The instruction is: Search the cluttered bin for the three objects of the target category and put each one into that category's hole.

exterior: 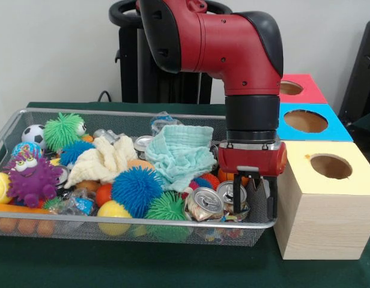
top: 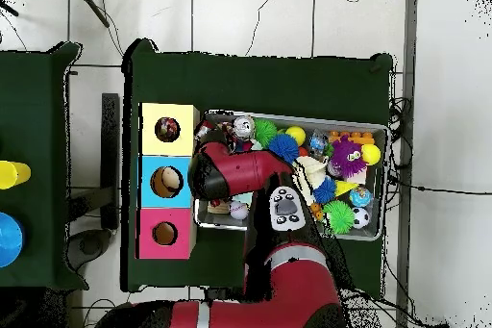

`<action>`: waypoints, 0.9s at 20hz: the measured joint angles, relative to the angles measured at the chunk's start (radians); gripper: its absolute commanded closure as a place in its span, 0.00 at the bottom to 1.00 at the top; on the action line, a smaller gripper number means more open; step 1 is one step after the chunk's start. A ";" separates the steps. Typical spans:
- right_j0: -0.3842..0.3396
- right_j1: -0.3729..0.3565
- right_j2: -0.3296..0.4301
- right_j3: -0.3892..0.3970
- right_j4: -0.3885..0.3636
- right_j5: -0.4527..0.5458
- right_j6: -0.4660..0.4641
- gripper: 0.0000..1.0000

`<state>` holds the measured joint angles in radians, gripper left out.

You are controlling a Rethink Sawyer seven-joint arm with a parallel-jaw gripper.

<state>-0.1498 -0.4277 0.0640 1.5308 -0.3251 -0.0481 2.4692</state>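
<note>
In the front view my gripper (exterior: 254, 204) hangs low at the right end of the wire bin (exterior: 11, 129), fingers apart and nothing visibly held. One finger (exterior: 236, 201) stands in front of a crushed silver can (exterior: 228, 191); the other is by the bin's right wall. A second crushed can (exterior: 204, 203) lies just left of them, and a third can (exterior: 142, 143) sits further back. Three boxes with round holes stand right of the bin: yellow (exterior: 331, 166), blue (exterior: 306, 121), red (exterior: 291, 88). In the overhead view the arm (top: 231, 170) hides the gripper.
The bin is crowded: a mint cloth (exterior: 185, 150), a cream cloth (exterior: 104, 159), blue (exterior: 137, 189) and green (exterior: 167, 207) spiky balls, a purple monster toy (exterior: 32, 177), a soccer ball (exterior: 33, 135), a yellow ball (exterior: 114, 213). The yellow box stands close beside the gripper.
</note>
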 measured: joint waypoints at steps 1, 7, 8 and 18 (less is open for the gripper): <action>0.000 0.000 0.000 -0.001 -0.003 0.000 0.000 0.00; -0.002 -0.003 0.000 -0.007 -0.041 0.017 0.000 0.00; -0.002 -0.003 0.000 -0.007 -0.044 0.022 0.000 0.00; -0.043 -0.011 0.000 -0.008 -0.124 0.133 0.000 0.00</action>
<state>-0.1929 -0.4383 0.0635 1.5233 -0.4496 0.0853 2.4692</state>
